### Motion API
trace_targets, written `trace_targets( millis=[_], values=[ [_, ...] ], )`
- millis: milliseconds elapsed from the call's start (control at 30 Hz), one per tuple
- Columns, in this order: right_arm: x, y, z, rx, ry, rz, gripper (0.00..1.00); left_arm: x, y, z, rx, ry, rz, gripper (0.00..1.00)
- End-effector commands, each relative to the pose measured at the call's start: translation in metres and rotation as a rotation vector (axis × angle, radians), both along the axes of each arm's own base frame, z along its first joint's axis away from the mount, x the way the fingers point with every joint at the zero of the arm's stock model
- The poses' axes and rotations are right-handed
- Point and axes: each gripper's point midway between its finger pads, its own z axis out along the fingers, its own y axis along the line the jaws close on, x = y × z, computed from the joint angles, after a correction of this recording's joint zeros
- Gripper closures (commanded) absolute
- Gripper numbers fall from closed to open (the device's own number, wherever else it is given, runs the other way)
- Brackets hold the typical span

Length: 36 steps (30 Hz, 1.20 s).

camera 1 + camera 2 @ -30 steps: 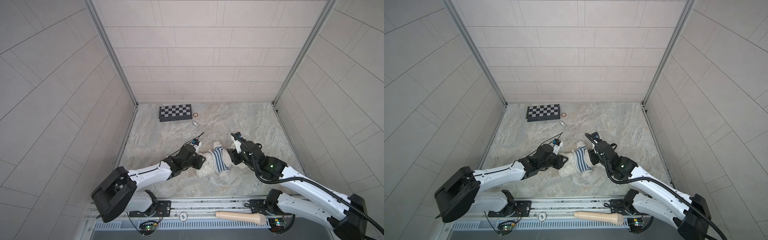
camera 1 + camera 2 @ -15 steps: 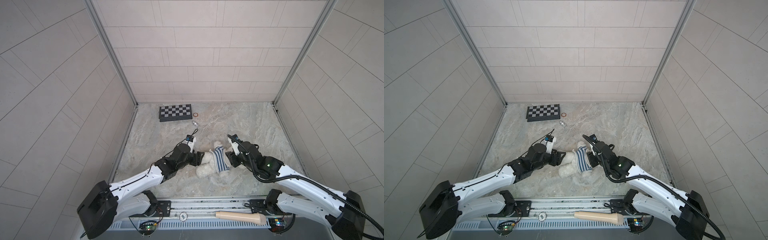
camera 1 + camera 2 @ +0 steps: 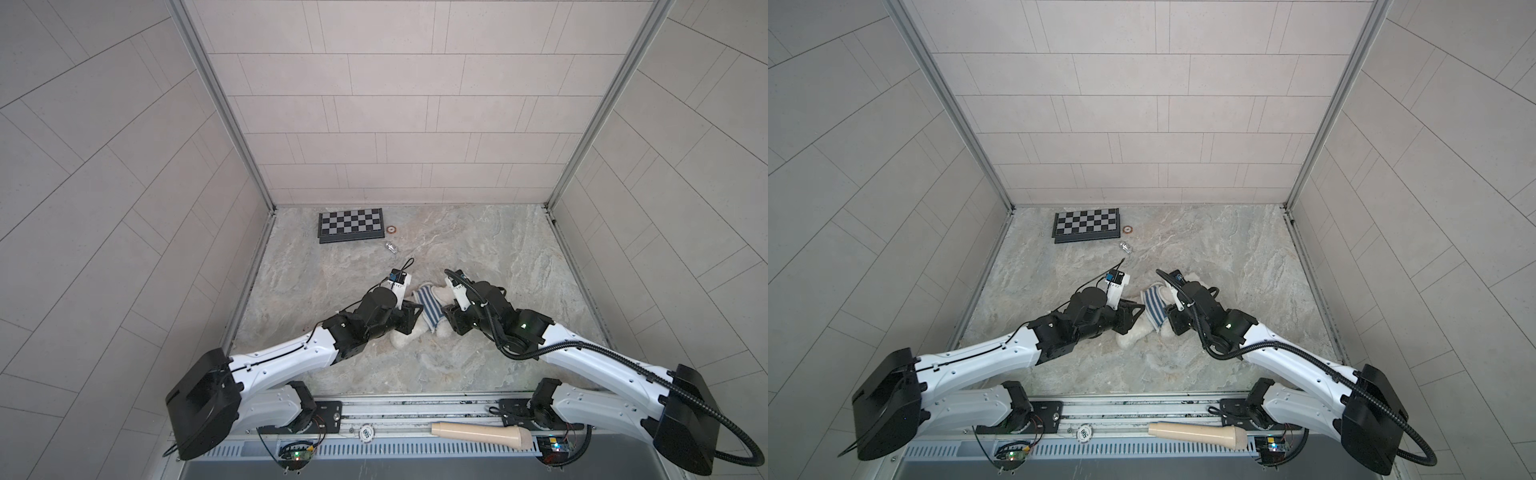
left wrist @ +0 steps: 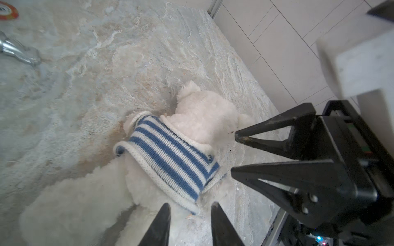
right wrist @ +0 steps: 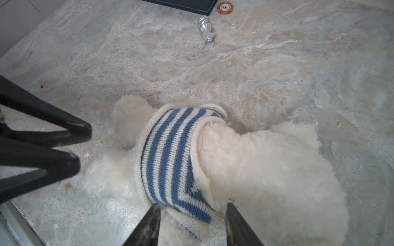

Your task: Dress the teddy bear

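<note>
Flanking the teddy bear (image 5: 266,170) on the table (image 3: 498,257), both arms are in close! Left gripper (image 4: 189,207) has jaws parted, holding nothing, by the bear's legs. Right gripper (image 5: 191,209) gapes empty too, tips just beside the bear's head. A striped sweater (image 5: 170,153) rings its torso (blue and white). The chessboard (image 3: 350,224) sits well apart from the bear.

Soft, even light fills the booth, bright on the pale wall tiles (image 3: 374,104); shadows lie faint and diffuse on the stone floor (image 3: 1225,249); tile lines bow toward the edges in both top views; a white housing (image 4: 362,64) near the left wrist lens blurs; the teddy bear (image 5: 266,170) nearly washes out.
</note>
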Motion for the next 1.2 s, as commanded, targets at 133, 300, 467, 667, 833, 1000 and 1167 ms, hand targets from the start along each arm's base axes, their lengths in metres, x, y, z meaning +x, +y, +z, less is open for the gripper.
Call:
trace_targets(
  millis=[133,300,467,667,833,1000,1167],
  values=[
    [0.025,0.013,0.01,0.012,-0.05,-0.013,0.49,0.017,-0.015,0.0,-0.089,0.024,0.056,0.78],
    [0.042,0.021,0.015,0.011,-0.066,-0.036,0.48,0.02,-0.017,-0.009,-0.095,0.038,0.063,0.8],
    [0.057,0.019,0.001,-0.043,-0.049,-0.062,0.5,0.024,-0.016,-0.021,-0.123,0.069,0.069,0.81],
    [0.06,0.023,-0.016,-0.059,-0.014,-0.059,0.53,0.024,-0.013,-0.035,-0.115,0.085,0.077,0.82],
    [0.061,0.019,-0.027,-0.083,0.003,-0.07,0.64,0.023,-0.011,-0.048,-0.114,0.108,0.08,0.82],
    [0.059,0.011,-0.035,-0.111,0.013,-0.086,0.8,0.022,-0.009,-0.058,-0.108,0.124,0.091,0.82],
    [0.056,0.003,-0.034,-0.12,0.001,-0.103,0.93,0.02,-0.008,-0.073,-0.089,0.148,0.094,0.82]
  ],
)
